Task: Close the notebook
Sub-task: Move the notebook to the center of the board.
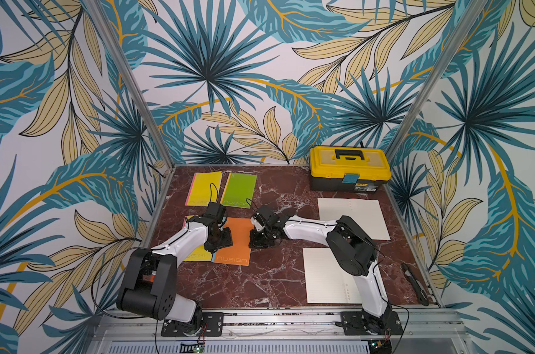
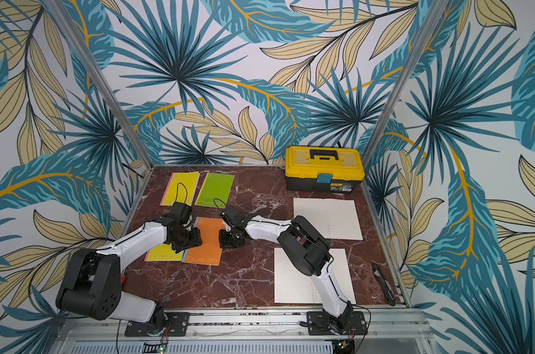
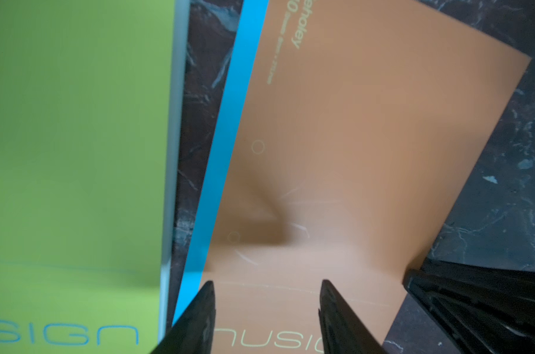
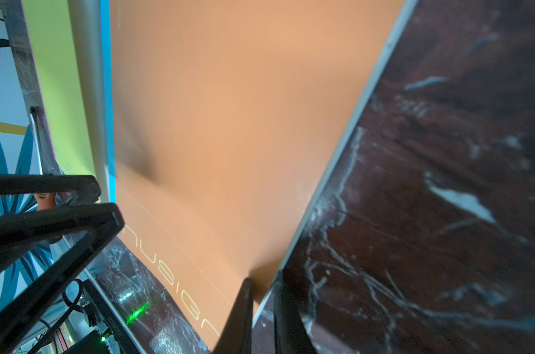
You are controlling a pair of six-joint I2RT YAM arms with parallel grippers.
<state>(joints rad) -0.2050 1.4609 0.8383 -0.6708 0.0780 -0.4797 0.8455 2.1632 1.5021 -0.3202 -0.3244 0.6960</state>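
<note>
Six notebooks lie on the marbled table [image 1: 269, 275]: four closed and two open. The orange notebook [image 1: 237, 245] sits near the middle, its cover down flat, with a blue strip along its left edge. Just left of it lies a yellow notebook [image 1: 195, 256], partly hidden by the left arm. Farther back on the left, a second yellow notebook [image 1: 203, 188] and a green notebook [image 1: 240, 190] lie side by side, apart from each other.

The two open notebooks are on the right, white pages up: the far open notebook [image 1: 353, 219] and the near open notebook [image 1: 324, 275], the right arm crossing over the near one.

There are two grippers, both at the orange notebook. The left gripper [image 3: 266, 285] is above the cover's left part with its jaws spread and nothing between them; whether the tips touch the cover cannot be told (the cover shows a soft shadow just beyond them). The right gripper [image 4: 263, 282] is at the notebook's right edge, jaws nearly together, with the pale page edge running into the narrow gap, but it does not yet pinch that edge.

One yellow-and-black toolbox [image 1: 349, 168] stands lidded at the far right corner. One dark utility knife [image 1: 415, 283] lies along the table's near right edge
</note>
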